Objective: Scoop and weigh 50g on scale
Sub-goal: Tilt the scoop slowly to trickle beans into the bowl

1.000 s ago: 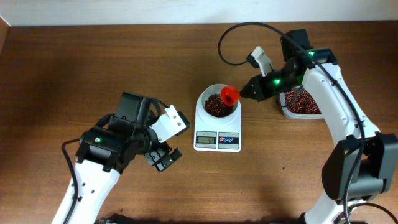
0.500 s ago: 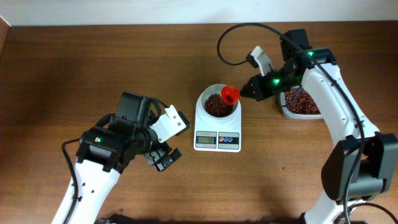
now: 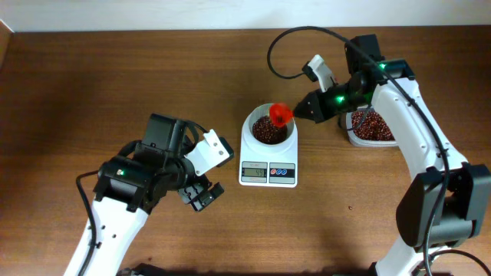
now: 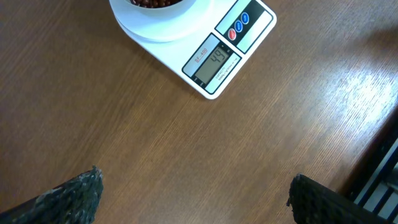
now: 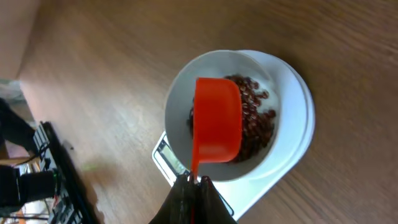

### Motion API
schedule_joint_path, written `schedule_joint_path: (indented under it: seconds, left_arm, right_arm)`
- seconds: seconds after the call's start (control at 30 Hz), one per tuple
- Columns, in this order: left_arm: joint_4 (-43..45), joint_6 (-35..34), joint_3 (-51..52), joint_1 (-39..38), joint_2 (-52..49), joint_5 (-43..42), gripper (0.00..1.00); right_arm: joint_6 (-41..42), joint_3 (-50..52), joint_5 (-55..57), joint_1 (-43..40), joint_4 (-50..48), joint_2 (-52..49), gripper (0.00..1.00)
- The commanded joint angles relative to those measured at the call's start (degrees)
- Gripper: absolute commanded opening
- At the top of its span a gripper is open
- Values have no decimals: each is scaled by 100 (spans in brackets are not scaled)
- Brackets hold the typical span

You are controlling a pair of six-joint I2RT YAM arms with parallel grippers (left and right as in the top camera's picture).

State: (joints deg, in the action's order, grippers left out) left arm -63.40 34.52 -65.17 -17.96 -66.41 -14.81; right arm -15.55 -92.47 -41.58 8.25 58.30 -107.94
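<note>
Pinches orange scoop (image 5: 217,121) handle in right tool (image 5: 194,183) over bowl (image 5: 179,99); holds left tool (image 4: 196,196) spread, idle. Risks dumping excess beans (image 5: 258,121), overshooting on scale (image 4: 214,60), if tipped fast; could clip rim, scatter onto table (image 4: 124,124).

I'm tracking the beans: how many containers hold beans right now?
2: the white bowl on the scale, and the tub at the right, partly hidden by the right arm.

Even, fairly bright light falls on the table (image 3: 115,77) from above, leaving only soft shadows under the arms. In the left wrist view, pale glare streaks the wood at right. The fingertips (image 4: 74,194) of the left gripper (image 4: 196,198) are sharp. The right wrist view seems out of focus at its left edge.
</note>
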Motion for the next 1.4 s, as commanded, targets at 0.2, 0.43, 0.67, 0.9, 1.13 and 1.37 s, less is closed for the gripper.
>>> schedule_joint_path:
  seconds: [0.2,0.43,0.67,0.9,1.13,1.37]
  left_arm:
    - [7,70,-76,24,55,-83,99]
    - [9,68,-76,24,55,-83,99]
    - [7,70,-76,24,55,-83,99]
    - [7,68,-76,24,55,-83,99]
    - [9,68,-76,24,55,-83,99]
    - [7,70,-76,24,55,-83,99]
  right_arm:
    - [146,-48,136,42,-28,74,4]
    - [273,-48,496,44,-28,74,4]
    - [232,-48,127,42,-33,74,4]
    - [-603,-48,-984,42,-9,76,4]
    - [275,-48,304,42,35,70,4]
    - [-282,-48,175,129,83,70,4]
